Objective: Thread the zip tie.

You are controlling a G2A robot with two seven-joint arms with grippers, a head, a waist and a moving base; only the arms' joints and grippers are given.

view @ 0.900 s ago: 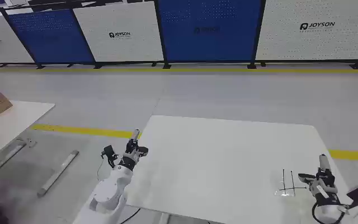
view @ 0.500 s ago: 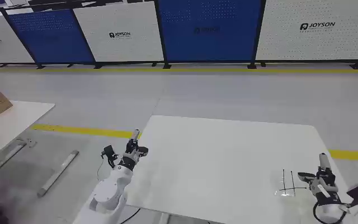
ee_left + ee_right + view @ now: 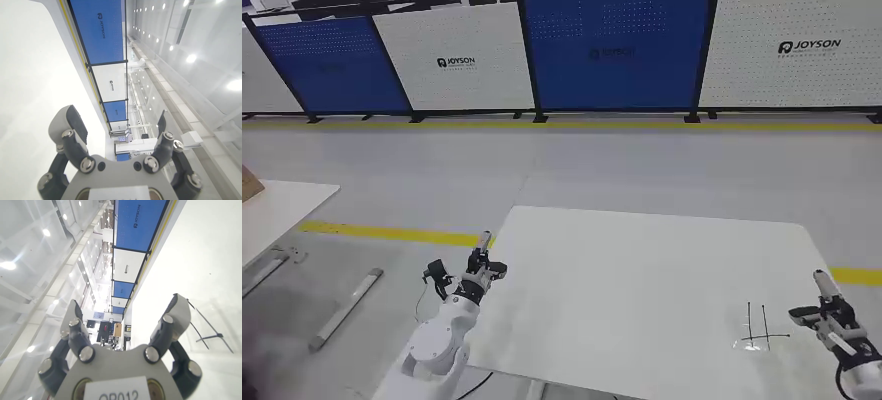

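Blue and white partition panels [image 3: 617,50] line the hall behind a white bench [image 3: 642,290]. Black zip ties [image 3: 764,325] lie crossed over one another on the bench at the lower right of the top view, with two running up the frame and one across them. The right gripper [image 3: 822,312] sits just right of them without touching, its jaws spread wide and empty; its wrist view shows the ties [image 3: 217,334] beside one finger. The left gripper [image 3: 482,262] is at the bench's left edge, well apart from the ties, and also wide open and empty [image 3: 119,117].
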